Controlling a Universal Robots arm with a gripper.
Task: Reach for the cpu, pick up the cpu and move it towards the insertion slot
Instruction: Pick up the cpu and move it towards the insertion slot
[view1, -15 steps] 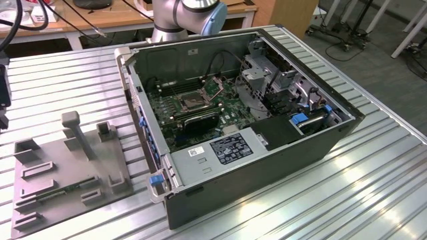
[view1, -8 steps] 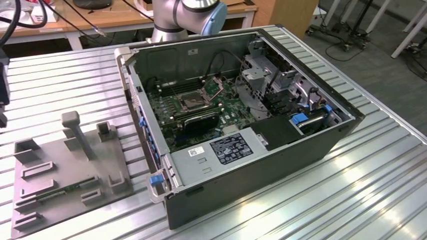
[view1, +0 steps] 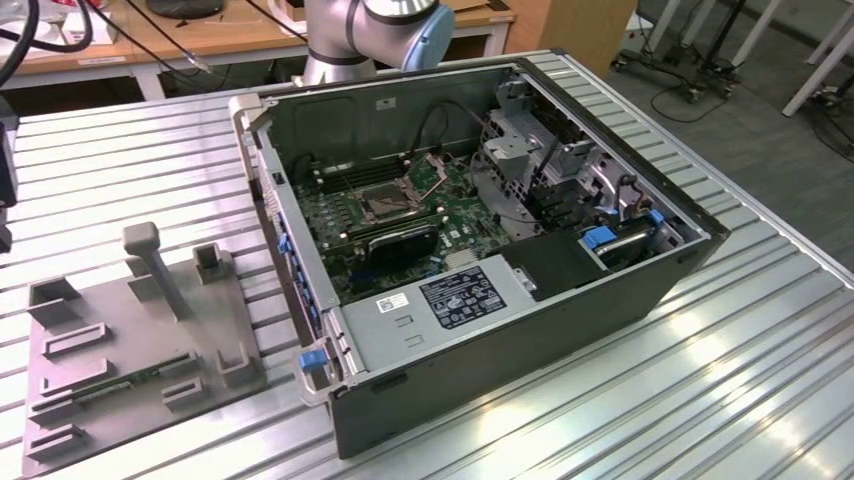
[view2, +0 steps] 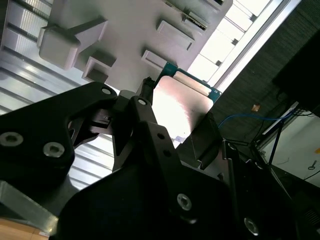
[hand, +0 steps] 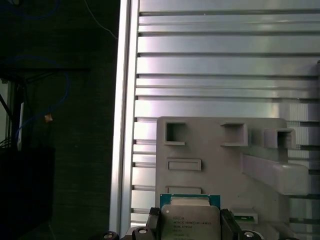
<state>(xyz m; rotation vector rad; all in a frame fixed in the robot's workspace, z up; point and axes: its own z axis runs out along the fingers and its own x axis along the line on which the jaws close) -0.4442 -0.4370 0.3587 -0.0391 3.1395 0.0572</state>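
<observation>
The cpu (hand: 189, 219), a flat square chip with a pale silvery top and a green edge, sits between the two black fingers of my gripper (hand: 190, 226). In the second wrist view the cpu (view2: 182, 100) is clamped from both sides, so the gripper (view2: 175, 125) is shut on it. It hangs well above the grey tray (hand: 215, 150), also visible in the second wrist view (view2: 125, 30). The insertion slot (view1: 379, 205), a silver-framed square socket with a dark centre, lies on the green board inside the open computer case (view1: 534, 330).
In the exterior view the grey tray (view1: 120, 350) with raised posts and recesses lies at the left on the ribbed metal table (view1: 747, 380), holding a green memory stick (view1: 127, 385). The arm's base (view1: 367, 30) stands behind the case. The table edge (hand: 125, 125) borders dark floor.
</observation>
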